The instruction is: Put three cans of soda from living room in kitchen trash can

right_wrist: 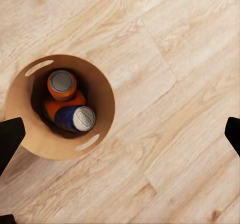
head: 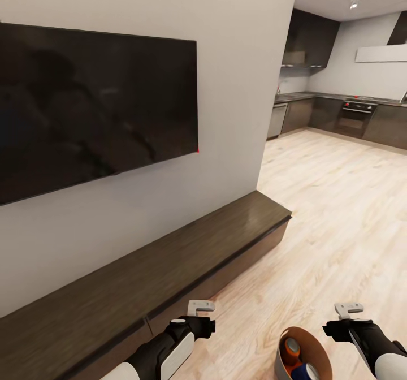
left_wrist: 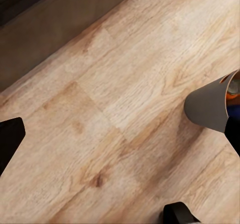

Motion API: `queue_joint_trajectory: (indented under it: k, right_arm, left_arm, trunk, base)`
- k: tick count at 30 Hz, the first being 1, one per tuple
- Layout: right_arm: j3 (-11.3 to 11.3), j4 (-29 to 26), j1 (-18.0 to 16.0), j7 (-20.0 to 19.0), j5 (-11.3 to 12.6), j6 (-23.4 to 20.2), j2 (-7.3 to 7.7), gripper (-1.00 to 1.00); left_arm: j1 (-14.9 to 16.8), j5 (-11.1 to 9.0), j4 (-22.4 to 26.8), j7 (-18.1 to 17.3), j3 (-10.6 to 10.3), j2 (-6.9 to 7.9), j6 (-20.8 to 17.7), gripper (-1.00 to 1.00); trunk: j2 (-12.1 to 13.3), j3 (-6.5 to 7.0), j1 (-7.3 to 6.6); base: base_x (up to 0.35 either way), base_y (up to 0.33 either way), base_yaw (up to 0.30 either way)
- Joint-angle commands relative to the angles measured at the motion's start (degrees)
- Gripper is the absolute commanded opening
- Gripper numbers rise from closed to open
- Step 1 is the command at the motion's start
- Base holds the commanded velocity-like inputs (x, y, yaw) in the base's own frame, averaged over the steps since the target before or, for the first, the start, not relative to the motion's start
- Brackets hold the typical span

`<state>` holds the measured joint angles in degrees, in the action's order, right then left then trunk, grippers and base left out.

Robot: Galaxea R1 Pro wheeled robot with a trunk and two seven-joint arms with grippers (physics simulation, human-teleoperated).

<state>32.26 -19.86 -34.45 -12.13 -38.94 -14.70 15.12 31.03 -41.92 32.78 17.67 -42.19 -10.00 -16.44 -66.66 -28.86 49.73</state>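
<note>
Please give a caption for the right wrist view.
Three soda cans, two orange and one blue, lie inside the trash can on the wood floor.

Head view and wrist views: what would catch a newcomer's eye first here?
The big black TV on the white wall, above a long dark-wood cabinet. Then the bin on the wood floor between the two arms, with orange and blue soda cans inside. The dark kitchen lies far right.

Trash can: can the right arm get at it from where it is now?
Probably yes. The right gripper hangs open above the floor just beside the trash can, whose mouth is uncovered, with the soda cans inside. Nothing stands between them.
</note>
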Motion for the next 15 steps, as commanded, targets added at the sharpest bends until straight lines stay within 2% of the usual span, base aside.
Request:
queue_joint_trajectory:
  k: [1,15]
  right_arm:
    - [0.0,0.0,0.0,0.0,0.0,0.0,0.0,1.0]
    - [0.02,0.03,0.0,0.0,0.15,-0.03,-0.09,1.0]
  left_arm:
    - [0.0,0.0,0.0,0.0,0.0,0.0,0.0,1.0]
    - [0.0,0.0,-0.08,-0.2,0.0,0.0,0.0,1.0]
  trunk:
    - [0.42,0.19,-0.23]
    - [6.03,3.37,-3.3]
  base:
    - [0.0,0.0,0.0]
    - [0.0,0.0,0.0]
